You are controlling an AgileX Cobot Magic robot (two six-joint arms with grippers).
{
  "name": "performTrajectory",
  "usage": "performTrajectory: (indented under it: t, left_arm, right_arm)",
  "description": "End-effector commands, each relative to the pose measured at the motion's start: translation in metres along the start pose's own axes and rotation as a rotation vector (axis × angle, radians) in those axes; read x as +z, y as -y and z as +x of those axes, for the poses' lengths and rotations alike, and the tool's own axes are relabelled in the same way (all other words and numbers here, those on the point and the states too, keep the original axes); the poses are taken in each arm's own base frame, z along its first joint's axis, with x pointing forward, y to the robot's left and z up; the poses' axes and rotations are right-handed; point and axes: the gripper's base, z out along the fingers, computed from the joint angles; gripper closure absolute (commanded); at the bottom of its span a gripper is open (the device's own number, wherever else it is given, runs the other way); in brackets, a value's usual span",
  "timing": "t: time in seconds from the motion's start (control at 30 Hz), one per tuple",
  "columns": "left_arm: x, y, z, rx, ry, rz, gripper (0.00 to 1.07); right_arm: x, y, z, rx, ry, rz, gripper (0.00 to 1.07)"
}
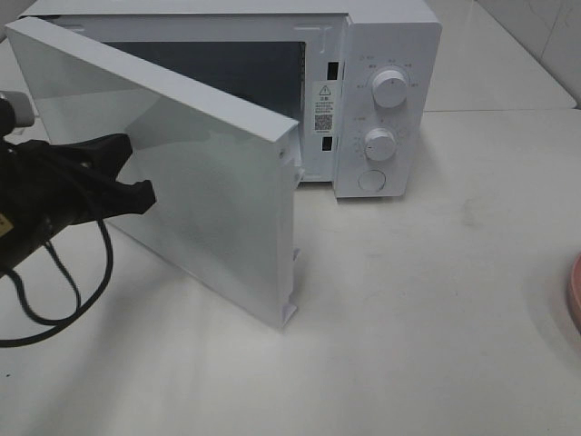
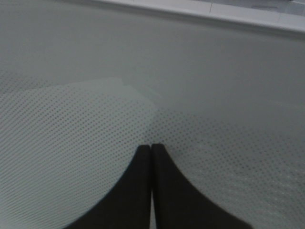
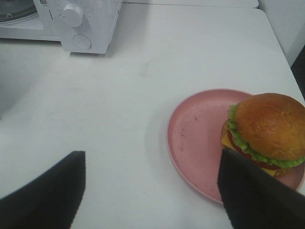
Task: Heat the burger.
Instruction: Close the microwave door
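Black fingertips (image 2: 151,186) of the left gripper (image 1: 136,171) are pressed together against the dotted outer face of the microwave door (image 1: 191,173), which stands swung partly open. On the white microwave (image 1: 386,100) a warning sticker with a triangle and a QR code (image 1: 324,107) sits by the cavity; its print and the markings around the two dials (image 1: 388,89) are too small to read. Right gripper (image 3: 150,191) hangs with jaws spread wide beside the burger (image 3: 265,135), which sits bun-up on the pink plate (image 3: 195,138), off toward one edge. Being round, it has no long axis.
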Motion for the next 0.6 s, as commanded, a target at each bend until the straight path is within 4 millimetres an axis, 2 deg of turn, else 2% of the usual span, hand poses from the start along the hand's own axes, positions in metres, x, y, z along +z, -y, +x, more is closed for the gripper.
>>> performTrajectory:
  t: [0.03, 0.2, 0.27, 0.3, 0.37, 0.47, 0.5, 0.57, 0.6]
  left_arm:
    - [0.010, 0.007, -0.004, -0.014, 0.032, -0.005, 1.07]
    - [0.029, 0.018, -0.004, -0.023, 0.044, -0.019, 1.07]
    - [0.043, 0.025, -0.005, 0.003, 0.033, -0.042, 1.07]
    - [0.043, 0.025, -0.005, 0.003, 0.033, -0.042, 1.07]
    - [0.062, 0.033, -0.007, 0.024, 0.004, -0.071, 1.07]
    - [0.066, 0.034, -0.008, 0.022, -0.001, -0.077, 1.07]
    - [0.076, 0.036, -0.010, 0.010, -0.006, -0.092, 1.07]
    - [0.081, 0.037, -0.011, 0.003, -0.009, -0.095, 1.07]
    - [0.090, 0.039, -0.013, -0.012, -0.008, -0.104, 1.07]
  right_arm:
    - [-0.003, 0.000, 0.001, 0.003, 0.032, 0.002, 0.32]
    - [-0.003, 0.000, 0.001, 0.003, 0.032, 0.002, 0.32]
    - [-0.003, 0.000, 0.001, 0.003, 0.032, 0.002, 0.32]
    - [-0.003, 0.000, 0.001, 0.003, 0.032, 0.002, 0.32]
    - [-0.003, 0.000, 0.001, 0.003, 0.032, 0.002, 0.32]
    - [-0.003, 0.000, 0.001, 0.003, 0.032, 0.002, 0.32]
    - [-0.003, 0.000, 0.001, 0.003, 0.032, 0.002, 0.32]
    - [-0.003, 0.000, 0.001, 0.003, 0.032, 0.002, 0.32]
    - [-0.003, 0.000, 0.001, 0.003, 0.032, 0.002, 0.32]
